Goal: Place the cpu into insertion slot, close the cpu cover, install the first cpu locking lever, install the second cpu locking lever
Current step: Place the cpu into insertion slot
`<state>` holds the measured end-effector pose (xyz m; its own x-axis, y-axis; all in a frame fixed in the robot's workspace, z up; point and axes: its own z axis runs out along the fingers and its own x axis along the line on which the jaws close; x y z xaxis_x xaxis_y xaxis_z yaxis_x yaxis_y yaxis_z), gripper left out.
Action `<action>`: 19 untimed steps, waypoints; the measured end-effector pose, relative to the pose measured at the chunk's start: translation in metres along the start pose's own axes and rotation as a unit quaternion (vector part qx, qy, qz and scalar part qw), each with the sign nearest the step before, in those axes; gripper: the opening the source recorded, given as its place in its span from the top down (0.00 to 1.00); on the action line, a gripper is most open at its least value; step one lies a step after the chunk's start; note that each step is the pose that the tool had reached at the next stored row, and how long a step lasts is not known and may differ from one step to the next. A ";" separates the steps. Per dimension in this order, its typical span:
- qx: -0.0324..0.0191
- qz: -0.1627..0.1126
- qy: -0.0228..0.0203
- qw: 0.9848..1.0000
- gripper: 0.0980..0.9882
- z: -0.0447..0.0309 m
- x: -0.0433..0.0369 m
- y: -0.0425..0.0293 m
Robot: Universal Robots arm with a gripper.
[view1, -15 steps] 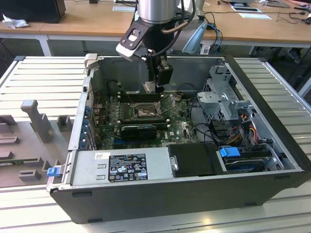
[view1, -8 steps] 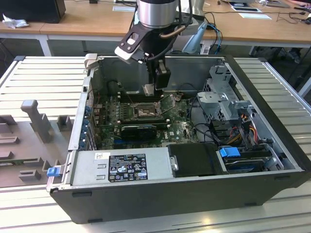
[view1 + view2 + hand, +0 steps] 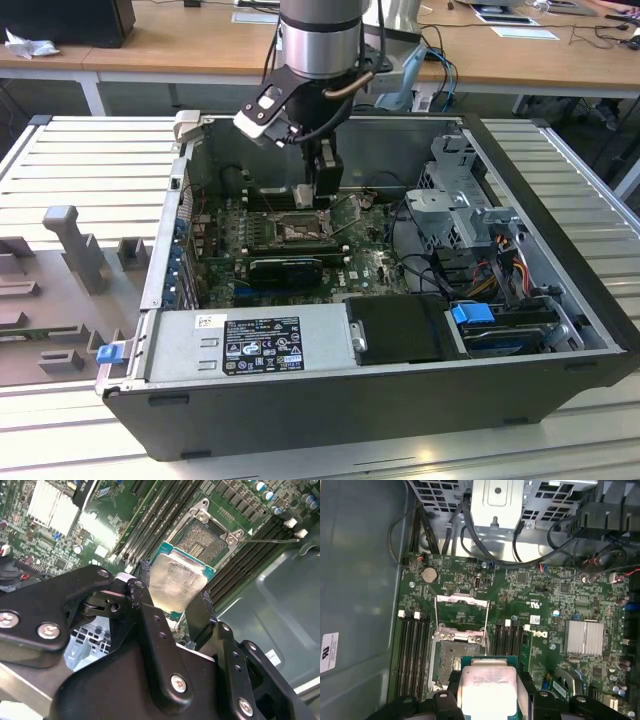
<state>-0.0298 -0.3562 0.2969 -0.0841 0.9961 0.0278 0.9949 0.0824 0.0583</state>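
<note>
Sitting clamped in hand (image 3: 172, 594), the cpu (image 3: 178, 578)

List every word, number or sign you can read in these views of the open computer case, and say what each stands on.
White logo on the green motherboard: DELL.
Black-and-white label on the grey metal power supply box: print too small to read.
White sticker on the grey case wall: not legible.
Faint marking on the silvery square cpu, held in the gripper: not legible.
</note>
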 end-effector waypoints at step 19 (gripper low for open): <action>-0.001 0.030 -0.002 1.000 0.52 0.0382 0.0087 -0.0042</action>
<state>-0.0327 -0.3466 0.2588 -0.0239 0.9993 0.0279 0.9980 0.0223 0.0584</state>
